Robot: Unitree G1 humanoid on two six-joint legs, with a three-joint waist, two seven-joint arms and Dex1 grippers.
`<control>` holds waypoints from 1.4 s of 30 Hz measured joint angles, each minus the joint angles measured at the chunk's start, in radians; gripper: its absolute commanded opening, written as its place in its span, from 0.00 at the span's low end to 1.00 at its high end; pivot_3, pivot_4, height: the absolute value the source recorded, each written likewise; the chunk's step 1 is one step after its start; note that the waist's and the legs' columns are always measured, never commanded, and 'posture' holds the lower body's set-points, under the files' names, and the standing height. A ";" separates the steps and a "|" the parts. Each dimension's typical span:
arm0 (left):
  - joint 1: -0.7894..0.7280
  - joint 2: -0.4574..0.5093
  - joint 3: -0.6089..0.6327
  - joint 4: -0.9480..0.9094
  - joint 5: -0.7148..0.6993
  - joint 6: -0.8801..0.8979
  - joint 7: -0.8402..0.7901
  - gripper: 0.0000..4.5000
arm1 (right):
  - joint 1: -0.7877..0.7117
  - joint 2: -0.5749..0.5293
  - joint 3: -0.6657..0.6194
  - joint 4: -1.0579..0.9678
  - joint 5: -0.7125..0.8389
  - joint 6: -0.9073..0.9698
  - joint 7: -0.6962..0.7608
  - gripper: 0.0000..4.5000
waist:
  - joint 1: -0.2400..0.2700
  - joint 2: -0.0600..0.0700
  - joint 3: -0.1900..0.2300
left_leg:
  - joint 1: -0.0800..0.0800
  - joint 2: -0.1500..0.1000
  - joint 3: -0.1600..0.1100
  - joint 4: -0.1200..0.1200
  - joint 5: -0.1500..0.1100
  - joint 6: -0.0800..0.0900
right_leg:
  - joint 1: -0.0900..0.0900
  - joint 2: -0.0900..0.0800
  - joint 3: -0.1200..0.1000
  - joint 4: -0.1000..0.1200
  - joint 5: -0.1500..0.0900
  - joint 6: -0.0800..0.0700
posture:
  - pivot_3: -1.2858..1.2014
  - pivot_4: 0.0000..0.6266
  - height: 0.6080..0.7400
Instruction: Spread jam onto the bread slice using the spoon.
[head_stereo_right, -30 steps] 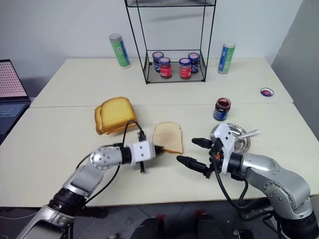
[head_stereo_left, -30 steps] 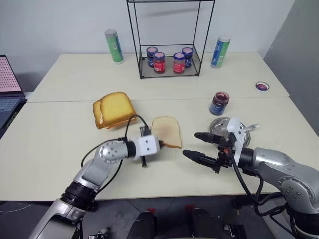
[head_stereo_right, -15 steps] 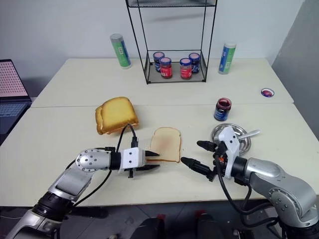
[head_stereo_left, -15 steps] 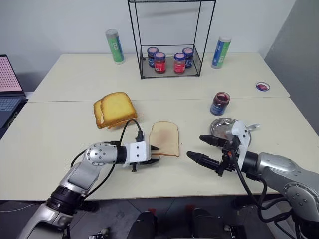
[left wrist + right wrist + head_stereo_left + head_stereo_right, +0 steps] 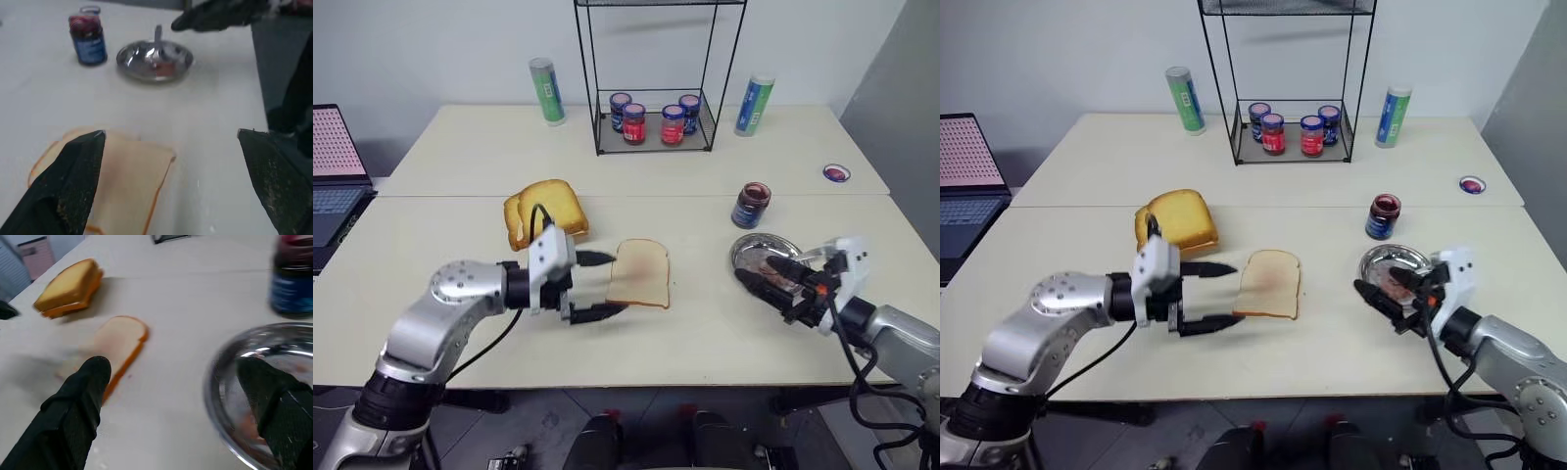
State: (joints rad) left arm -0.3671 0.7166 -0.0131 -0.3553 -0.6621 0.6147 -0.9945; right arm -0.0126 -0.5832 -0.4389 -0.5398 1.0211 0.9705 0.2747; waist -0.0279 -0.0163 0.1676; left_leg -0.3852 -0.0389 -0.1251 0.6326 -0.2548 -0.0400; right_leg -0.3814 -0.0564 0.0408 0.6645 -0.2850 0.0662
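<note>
Black fingers spread wide and empty on the left hand (image 5: 590,286), hovering just beside the bread slice (image 5: 639,273); the right hand (image 5: 771,282), equally open and empty, hangs over the steel plate (image 5: 745,247) where the spoon (image 5: 158,35) lies. Looks like the spoon pickup comes next, then a dip into the jam (image 5: 750,204) jar behind. The worktop (image 5: 705,333) between is bare, its front edge close.
</note>
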 measured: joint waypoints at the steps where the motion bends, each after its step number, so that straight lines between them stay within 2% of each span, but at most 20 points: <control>1: -0.011 -0.014 0.001 -0.008 -0.018 0.018 0.013 0.99 | -0.001 0.007 -0.019 0.020 0.009 0.000 -0.018 1.00 | 0.000 0.000 0.000 | 0.000 0.000 0.001 0.000 0.000 0.000 | 0.000 0.000 0.000 0.000 0.000 0.000 | 0.52 0.24 1.00; 5: -0.072 -0.097 -0.070 -0.004 0.021 0.028 0.074 0.99 | -0.019 0.058 -0.132 0.199 0.060 0.002 -0.141 1.00 | 0.000 0.000 0.000 | 0.002 -0.002 0.004 0.000 0.000 0.000 | 0.002 0.001 0.001 0.000 0.000 0.000 | 0.52 0.24 1.00; 9: -0.105 -0.132 -0.145 0.027 0.108 -0.001 0.098 0.99 | -0.075 0.058 -0.154 0.347 0.063 0.006 -0.173 1.00 | -0.006 0.000 0.000 | 0.003 -0.002 0.009 -0.001 0.000 0.000 | 0.001 0.002 0.003 0.000 0.000 0.000 | 0.52 0.24 1.00; 17: -0.143 -0.158 -0.179 0.052 0.139 -0.020 0.062 0.99 | -0.293 0.049 -0.172 0.703 0.076 0.015 -0.135 1.00 | -0.005 0.001 0.000 | 0.003 -0.002 0.012 -0.001 0.000 0.000 | 0.001 0.002 0.005 -0.001 0.000 0.000 | 0.52 0.24 1.00; 26: -0.153 -0.160 -0.178 0.051 0.144 -0.020 0.051 0.99 | -0.355 0.049 -0.168 0.853 0.024 -0.012 -0.057 1.00 | -0.004 0.001 0.000 | 0.003 -0.001 0.012 0.000 0.000 0.000 | 0.001 0.002 0.005 -0.001 0.000 0.000 | 0.52 0.24 1.00; 30: -0.153 -0.157 -0.178 0.051 0.150 -0.020 0.047 1.00 | -0.373 0.054 -0.168 0.895 0.011 -0.038 -0.040 0.86 | -0.005 0.001 0.000 | 0.003 -0.002 0.012 0.001 0.000 0.000 | 0.001 0.002 0.005 -0.001 0.000 0.000 | 0.52 0.24 1.00; 42: -0.172 -0.157 -0.175 0.058 0.158 -0.015 0.042 1.00 | -0.394 0.064 -0.170 0.940 -0.015 -0.062 -0.013 0.19 | -0.005 0.001 0.000 | 0.003 -0.001 0.012 0.000 0.000 0.000 | 0.001 0.002 0.005 -0.001 0.000 0.000 | 0.52 0.24 1.00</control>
State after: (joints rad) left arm -0.5395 0.5593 -0.1886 -0.2976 -0.5041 0.5995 -0.9521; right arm -0.4069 -0.5190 -0.6090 0.4001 1.0062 0.9084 0.2617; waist -0.0325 -0.0149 0.1672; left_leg -0.3824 -0.0403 -0.1129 0.6330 -0.2548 -0.0398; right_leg -0.3802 -0.0546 0.0462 0.6638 -0.2848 0.0660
